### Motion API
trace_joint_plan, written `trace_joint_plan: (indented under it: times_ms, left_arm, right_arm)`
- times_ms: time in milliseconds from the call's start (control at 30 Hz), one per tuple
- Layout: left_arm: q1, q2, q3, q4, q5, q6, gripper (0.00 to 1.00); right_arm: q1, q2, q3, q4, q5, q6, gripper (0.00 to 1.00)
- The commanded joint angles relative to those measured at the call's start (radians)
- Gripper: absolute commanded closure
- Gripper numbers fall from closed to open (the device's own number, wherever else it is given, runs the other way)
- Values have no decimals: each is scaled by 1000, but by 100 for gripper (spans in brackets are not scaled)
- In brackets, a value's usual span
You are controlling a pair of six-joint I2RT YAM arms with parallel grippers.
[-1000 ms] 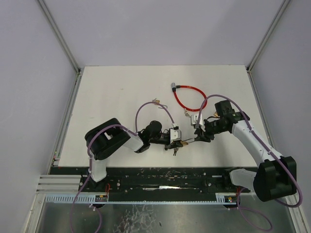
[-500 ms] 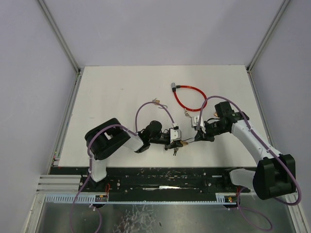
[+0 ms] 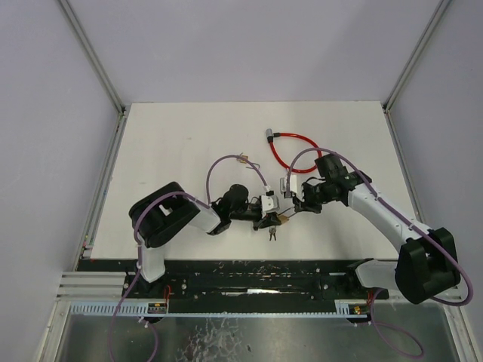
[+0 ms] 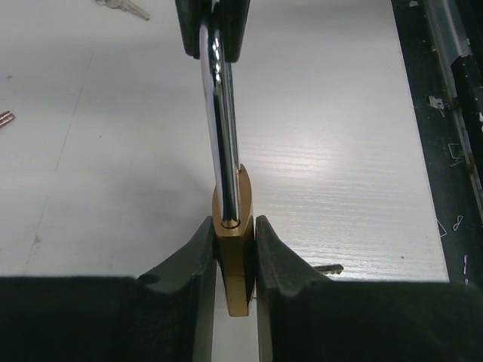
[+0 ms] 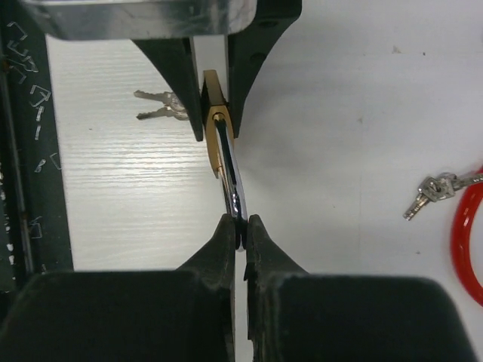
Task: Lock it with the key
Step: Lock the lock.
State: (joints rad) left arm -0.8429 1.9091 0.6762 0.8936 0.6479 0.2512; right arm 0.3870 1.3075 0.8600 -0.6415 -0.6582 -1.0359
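Between the fingers (image 4: 192, 264) of my left gripper (image 4: 232, 230) sits the brass padlock (image 4: 235, 283), clamped by its body, that arm lying low and reaching rightward. Opposite, my right gripper (image 5: 236, 226) reaches in, pinched tight on the shackle (image 4: 220, 113) top. Keys (image 5: 162, 105) lie just beside the left fingers.

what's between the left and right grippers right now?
A brass padlock bridges them: the left gripper clamps its body, the right gripper pinches the chrome shackle. Both wrist views show it.
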Motion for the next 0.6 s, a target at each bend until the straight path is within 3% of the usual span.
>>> trace_joint_plan:
  times_ms: [0,367,467,567]
  left_arm:
    - [-39,40,10,-16,-1,63,100]
    - [-25,37,-23,71,-34,27,100]
    - [-23,35,-24,74,-47,20,100]
    - [-19,36,-21,80,-58,2,100]
  right_arm:
    - [153,125,-100,150,14,87,100]
    - [234,239,-28,12,-117,61,100]
    - [192,164,-18,44,-98,92,100]
    - [61,90,-3,63,-111,151,100]
